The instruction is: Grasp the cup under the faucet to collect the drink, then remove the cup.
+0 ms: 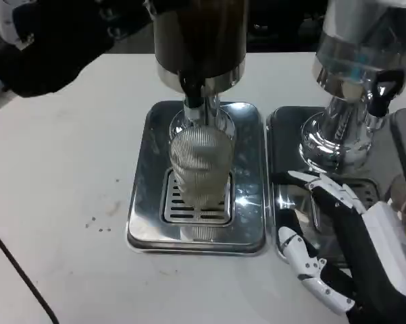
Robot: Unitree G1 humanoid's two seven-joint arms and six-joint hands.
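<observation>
Cup (200, 167) sits under the faucet (197, 101), not grabbed yet. Right robot hand (338, 236) waits near, fingers wide, and should reach left around it.

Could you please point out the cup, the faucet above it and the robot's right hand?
cup (200, 167): head view, on the middle of its ribbed clear wall.
faucet (194, 101): head view, on the spout just above the cup.
right hand (338, 236): head view, on the middle of the hand.
</observation>
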